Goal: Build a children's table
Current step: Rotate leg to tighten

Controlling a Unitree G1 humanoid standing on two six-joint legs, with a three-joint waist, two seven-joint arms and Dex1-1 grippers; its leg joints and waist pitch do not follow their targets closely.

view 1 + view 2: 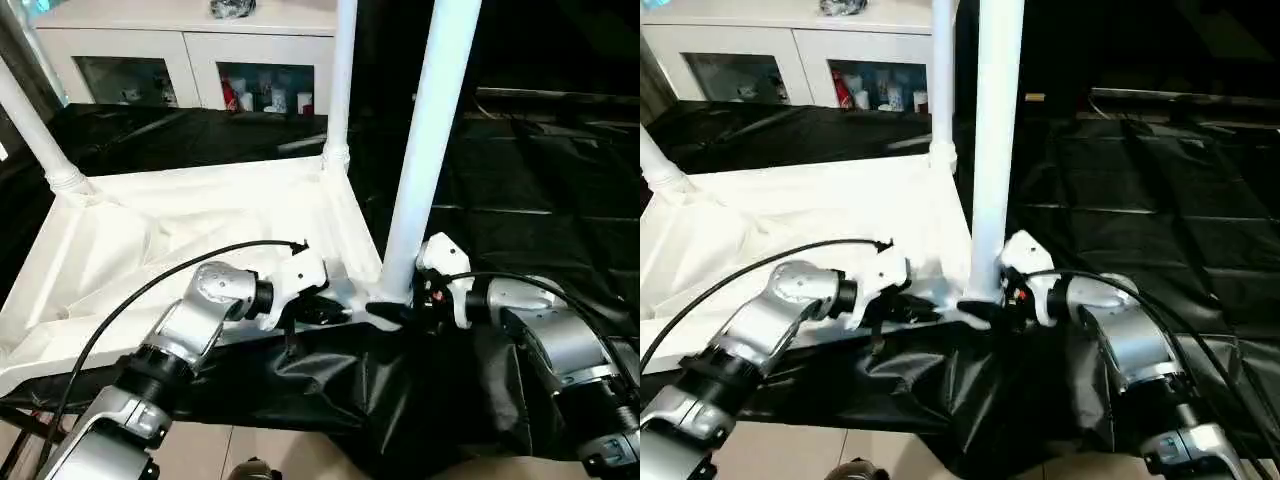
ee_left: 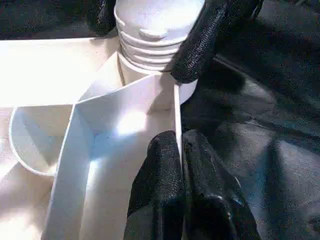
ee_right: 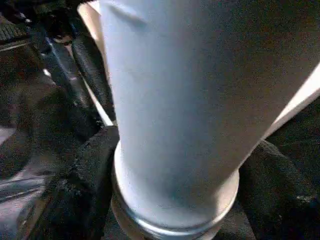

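Note:
The children's table lies upside down: its white tabletop (image 1: 200,220) shows its ribbed underside on the black-draped work table. Three white legs stand in corner sockets: one at the far left (image 1: 30,120), one at the back (image 1: 342,80), one at the near right corner (image 1: 430,130). My left gripper (image 1: 335,310) is shut on the tabletop's thin rim (image 2: 176,110) beside that near corner. My right gripper (image 1: 400,310) is shut on the near leg's base (image 3: 175,125), a black finger (image 3: 92,175) close on each side of its collar.
The black drape (image 1: 530,180) covers the work table to the right and hangs in folds over the front edge below my grippers. A white cabinet (image 1: 190,60) with glass doors stands behind. Pale floor (image 1: 200,450) shows at the bottom.

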